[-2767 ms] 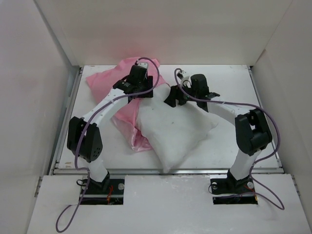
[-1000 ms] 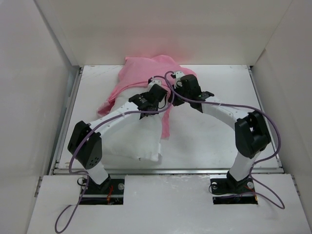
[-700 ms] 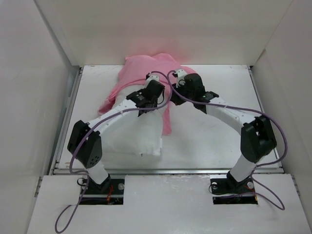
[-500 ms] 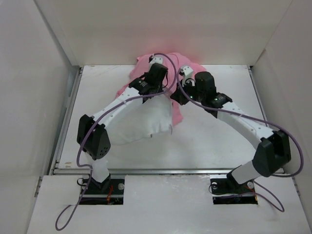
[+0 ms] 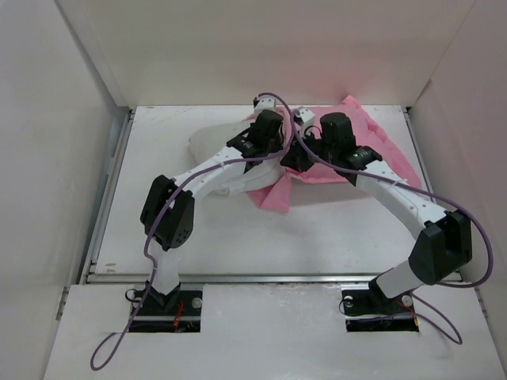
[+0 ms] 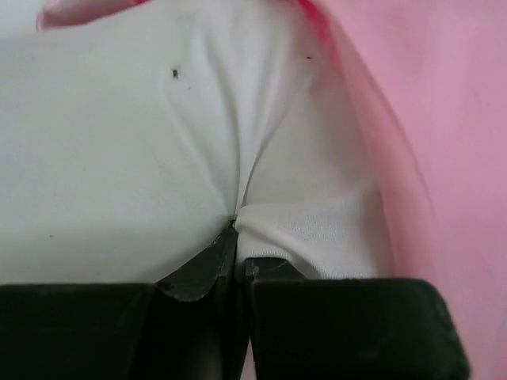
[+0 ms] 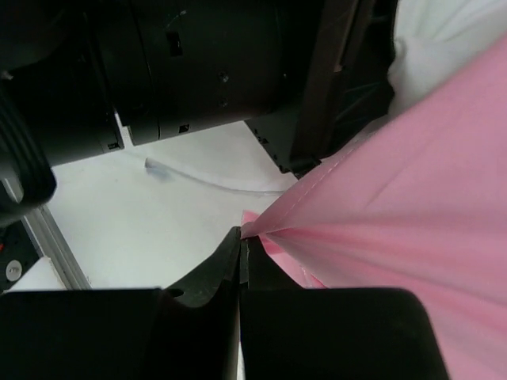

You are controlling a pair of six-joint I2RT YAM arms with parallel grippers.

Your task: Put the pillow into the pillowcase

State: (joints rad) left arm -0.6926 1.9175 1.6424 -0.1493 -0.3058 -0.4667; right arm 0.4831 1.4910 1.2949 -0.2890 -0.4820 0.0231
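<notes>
Table (image 5: 333, 237): near half open for passage. Far edge, middle to right: pillow (image 5: 211, 142), pillowcase (image 5: 388, 133), left arm (image 5: 168, 215), right arm (image 5: 440, 249) obstruct.

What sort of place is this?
Likely a robot test booth: bare white walls box in a white table, where two bolted black-and-white arms handle a plump white pillow and thin pink satin pillowcase.
</notes>
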